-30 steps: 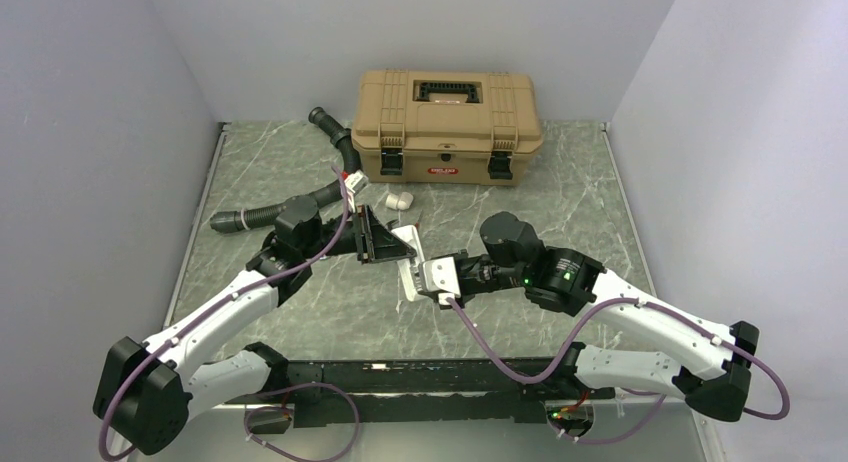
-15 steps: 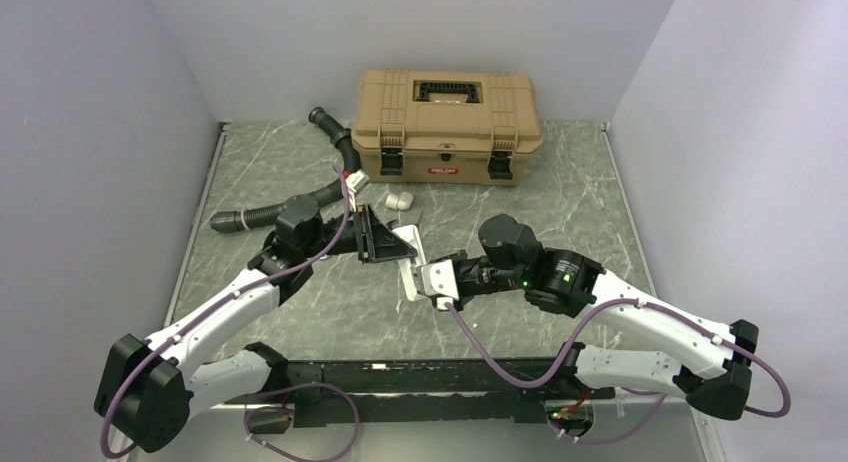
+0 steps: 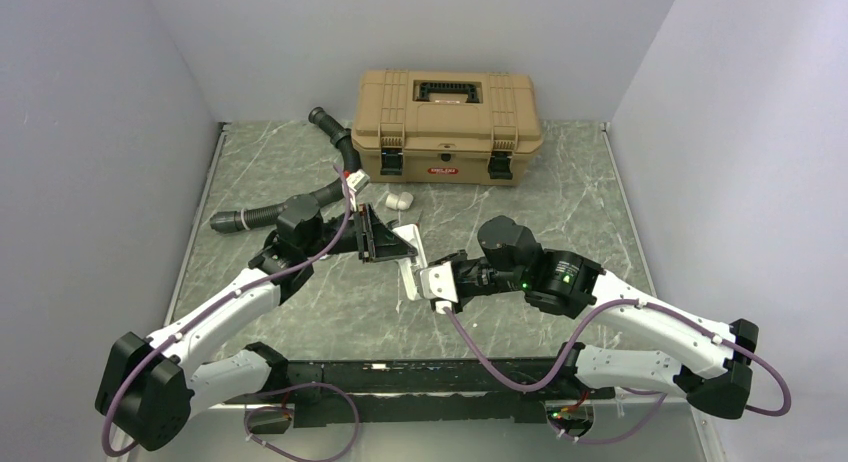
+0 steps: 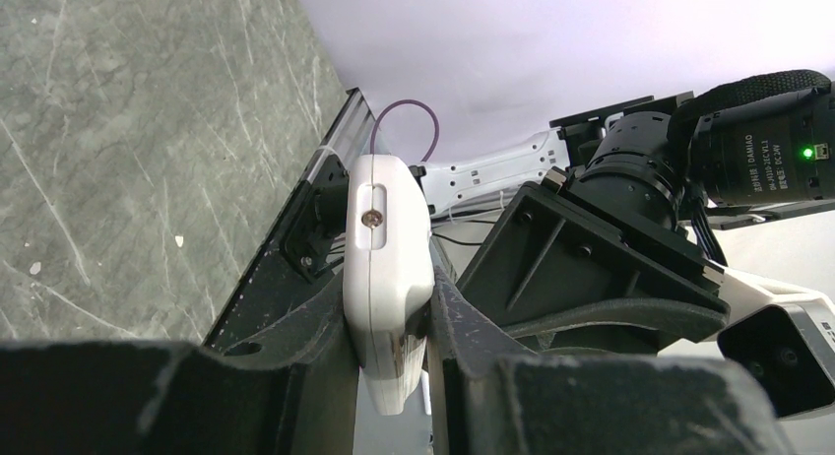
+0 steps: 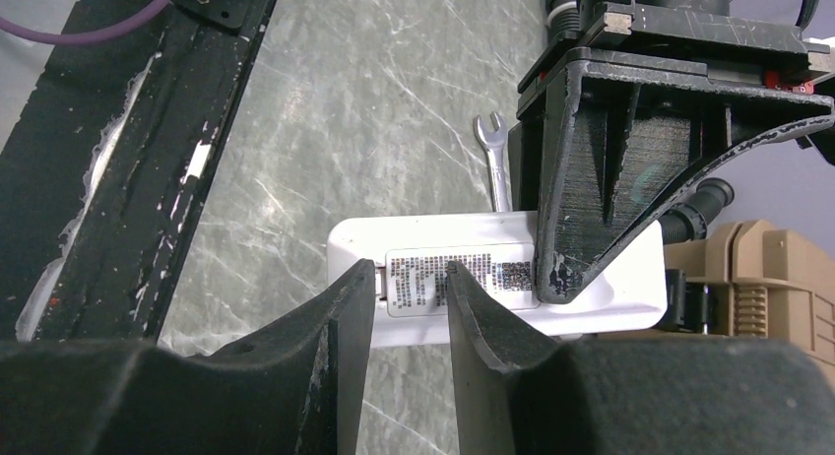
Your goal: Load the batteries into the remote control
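Over the table (image 5: 325, 130), the left gripper (image 4: 391, 312) is clenched on the remote control (image 5: 433, 233). It pinches the slim white body by its 2 broad faces and holds it in the air on edge, with the free end sticking out sideways from the jaws.

The right gripper (image 5: 409, 278) meets it head-on from the other side. Its 2 fingers are parted and carry nothing that shows, and their tips sit at or just short of the labelled back; contact cannot be made out. The remote's long axis runs crosswise to those fingers, along the line from 1 fingertip to the other, so they frame the label and cannot clamp the body. The right arm is the one placed to work on the back, probably at the battery door. One left finger crosses the far half of that back and limits the room there.

No battery shows in any of the 3 views. A wrench (image 5: 497, 169) lies on the table beyond the remote. Farther off, behind both grippers, are a stubby white piece (image 3: 399, 199), a black hose (image 3: 335, 157) and a closed tan toolbox (image 3: 445, 122).
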Action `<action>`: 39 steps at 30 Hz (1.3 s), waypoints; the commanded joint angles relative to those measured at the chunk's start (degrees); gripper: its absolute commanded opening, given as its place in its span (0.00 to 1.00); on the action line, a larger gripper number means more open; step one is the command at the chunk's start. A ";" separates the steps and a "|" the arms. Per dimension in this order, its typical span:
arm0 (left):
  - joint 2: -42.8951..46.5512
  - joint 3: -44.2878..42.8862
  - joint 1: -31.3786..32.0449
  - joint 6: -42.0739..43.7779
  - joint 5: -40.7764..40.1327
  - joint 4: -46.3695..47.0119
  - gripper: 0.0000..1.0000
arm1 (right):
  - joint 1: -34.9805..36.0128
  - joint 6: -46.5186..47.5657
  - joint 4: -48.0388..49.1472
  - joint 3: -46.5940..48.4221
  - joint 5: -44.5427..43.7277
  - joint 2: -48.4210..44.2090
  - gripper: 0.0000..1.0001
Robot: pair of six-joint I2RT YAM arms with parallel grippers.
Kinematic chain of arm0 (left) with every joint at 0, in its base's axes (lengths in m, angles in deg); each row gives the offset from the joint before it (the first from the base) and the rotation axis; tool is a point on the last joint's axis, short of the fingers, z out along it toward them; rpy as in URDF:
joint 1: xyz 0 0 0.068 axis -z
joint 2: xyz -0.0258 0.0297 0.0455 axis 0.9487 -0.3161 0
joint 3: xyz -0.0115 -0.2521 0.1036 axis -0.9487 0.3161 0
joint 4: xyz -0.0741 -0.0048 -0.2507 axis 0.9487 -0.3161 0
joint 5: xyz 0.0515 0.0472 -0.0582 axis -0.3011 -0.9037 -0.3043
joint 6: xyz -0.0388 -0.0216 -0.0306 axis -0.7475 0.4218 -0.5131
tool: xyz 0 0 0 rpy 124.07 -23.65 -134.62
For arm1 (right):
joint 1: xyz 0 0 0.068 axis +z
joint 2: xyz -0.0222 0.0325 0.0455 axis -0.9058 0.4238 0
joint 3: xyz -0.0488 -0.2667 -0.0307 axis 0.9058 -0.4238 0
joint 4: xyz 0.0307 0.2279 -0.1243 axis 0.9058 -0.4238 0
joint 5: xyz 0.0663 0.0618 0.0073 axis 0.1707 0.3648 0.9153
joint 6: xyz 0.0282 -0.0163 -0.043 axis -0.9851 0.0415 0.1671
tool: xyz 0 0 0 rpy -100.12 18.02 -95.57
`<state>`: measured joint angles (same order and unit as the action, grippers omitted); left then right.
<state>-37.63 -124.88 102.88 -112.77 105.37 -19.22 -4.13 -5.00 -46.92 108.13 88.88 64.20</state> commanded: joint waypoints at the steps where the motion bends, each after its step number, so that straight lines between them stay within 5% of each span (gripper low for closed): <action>1: 0.44 -1.38 0.43 -1.68 3.60 4.39 0.00 | -0.11 1.93 -1.95 1.35 -3.36 -0.23 0.35; 39: 0.00 0.93 0.59 -3.86 5.05 8.92 0.00 | 0.39 5.90 2.52 1.67 -9.95 -0.76 0.37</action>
<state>-38.30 -123.77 102.38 -113.80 105.07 -14.54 -3.10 -1.41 -46.92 108.19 84.47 63.94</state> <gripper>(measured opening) 0.293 0.364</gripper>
